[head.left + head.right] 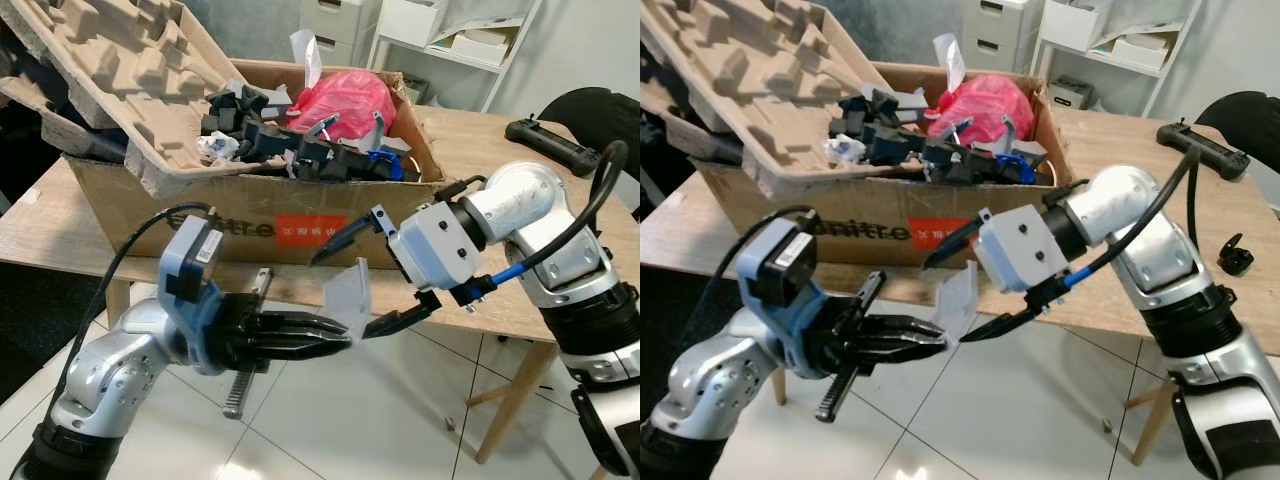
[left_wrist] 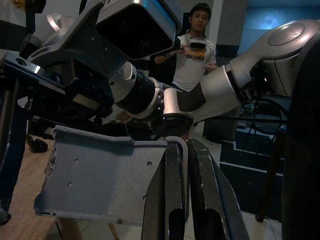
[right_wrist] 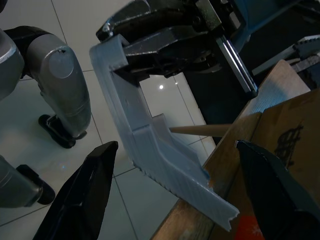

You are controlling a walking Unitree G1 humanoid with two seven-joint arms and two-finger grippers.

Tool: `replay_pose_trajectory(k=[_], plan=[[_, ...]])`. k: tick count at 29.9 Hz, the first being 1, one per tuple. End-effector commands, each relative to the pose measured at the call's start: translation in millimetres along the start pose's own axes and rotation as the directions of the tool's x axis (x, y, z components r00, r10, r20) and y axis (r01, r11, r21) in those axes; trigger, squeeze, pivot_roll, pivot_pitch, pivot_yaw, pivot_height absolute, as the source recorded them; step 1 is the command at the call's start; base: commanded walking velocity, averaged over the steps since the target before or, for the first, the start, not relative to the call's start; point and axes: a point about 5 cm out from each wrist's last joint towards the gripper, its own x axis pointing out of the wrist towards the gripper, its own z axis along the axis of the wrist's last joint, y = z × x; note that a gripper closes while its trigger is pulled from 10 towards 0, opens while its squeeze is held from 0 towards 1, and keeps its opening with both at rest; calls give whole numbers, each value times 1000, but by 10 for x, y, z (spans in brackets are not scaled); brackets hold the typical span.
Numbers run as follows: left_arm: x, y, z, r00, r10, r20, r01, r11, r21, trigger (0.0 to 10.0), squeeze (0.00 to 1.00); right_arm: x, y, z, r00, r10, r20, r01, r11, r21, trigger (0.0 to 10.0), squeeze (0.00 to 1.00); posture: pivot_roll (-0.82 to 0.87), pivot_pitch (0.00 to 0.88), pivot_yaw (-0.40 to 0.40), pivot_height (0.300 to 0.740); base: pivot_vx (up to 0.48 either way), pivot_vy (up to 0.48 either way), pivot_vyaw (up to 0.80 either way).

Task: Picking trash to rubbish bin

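A pale grey plastic scrap [image 1: 350,292] is held above table height in front of the table, above the tiled floor. My left gripper [image 1: 342,342] is shut on its lower edge, and the left wrist view shows the fingers [image 2: 172,170] clamped on a rim of the plastic scrap [image 2: 100,180]. My right gripper [image 1: 343,294] is open, one finger above the scrap and one below, not touching it. In the right wrist view the plastic scrap [image 3: 150,150] hangs between the spread fingertips [image 3: 100,165]. A cardboard box [image 1: 200,215] full of trash stands on the table behind.
The box holds a red bag [image 1: 345,100], black parts and a moulded pulp tray [image 1: 130,70]. The wooden table [image 1: 500,150] carries a black controller [image 1: 555,140] and a small black case [image 1: 1237,255]. A person [image 2: 197,55] stands beyond. White shelves line the back wall.
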Motion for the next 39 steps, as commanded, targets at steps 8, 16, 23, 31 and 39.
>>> replay_pose_trajectory(k=[8, 16, 23, 31, 39], plan=[[63, -15, -25, 999, -37, 2, 37, 999, -5, 10000, 0, -54, -19, 91, 1000, -2, 22, 3, 998, -57, 10000, 0, 98, 78, -62, 740, 0, 0, 0], [73, -6, -23, 999, -45, 2, 45, 999, -6, 10000, 0, -53, -11, 296, 993, 47, 111, -36, 994, -100, 10000, 0, 95, 76, -59, 740, 0, 0, 0], [70, 6, -12, 999, -46, 4, 46, 999, -2, 10000, 0, 54, 18, 271, 990, 99, 102, -89, 991, -100, 9882, 0, 89, 78, -58, 740, 0, 0, 0], [80, 17, 1, 999, -47, 8, 47, 999, 2, 10000, 0, 158, 43, 173, 991, 125, 55, -120, 988, -93, 4941, 0, 89, 79, -52, 740, 0, 0, 0], [82, 27, 22, 998, -56, 9, 56, 998, 6, 10000, 0, 179, -3, 188, 994, 87, 67, -78, 989, -128, 0, 0, 88, 77, -45, 740, 0, 0, 0]])
